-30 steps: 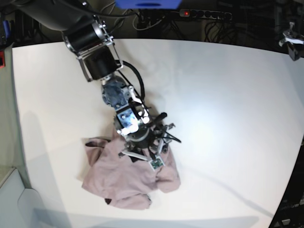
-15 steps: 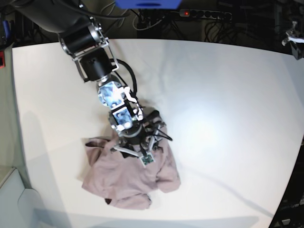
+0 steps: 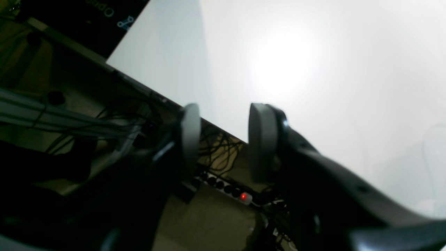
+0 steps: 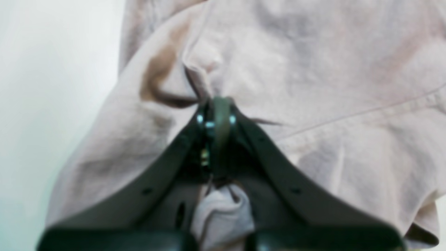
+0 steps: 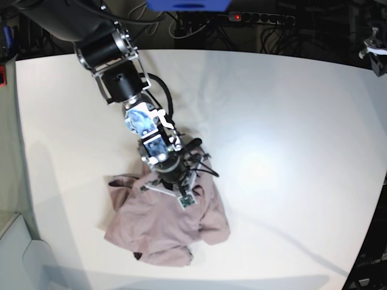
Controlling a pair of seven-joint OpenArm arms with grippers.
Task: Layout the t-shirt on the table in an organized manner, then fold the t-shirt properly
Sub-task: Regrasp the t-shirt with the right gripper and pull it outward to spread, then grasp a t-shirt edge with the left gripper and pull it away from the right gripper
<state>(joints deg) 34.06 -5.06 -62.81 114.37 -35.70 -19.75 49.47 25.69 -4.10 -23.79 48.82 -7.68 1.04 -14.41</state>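
Observation:
The mauve-pink t-shirt lies crumpled in a heap on the white table, toward its front left. My right gripper reaches down onto the heap's upper edge. In the right wrist view the right gripper is shut, with a raised fold of the t-shirt pinched at its tips and more cloth bunched between the fingers. My left gripper hangs open and holds nothing, over the table's far edge; in the base view it shows only at the upper right corner.
A power strip with a red light and tangled cables lies beyond the table's far edge; it also shows below the left gripper as the power strip. A pale box corner stands off the front left of the table.
The right arm has shifted a little left and lowered onto the t-shirt. Its jaws, wide apart before, have closed on a fold of cloth. The left gripper has not moved.

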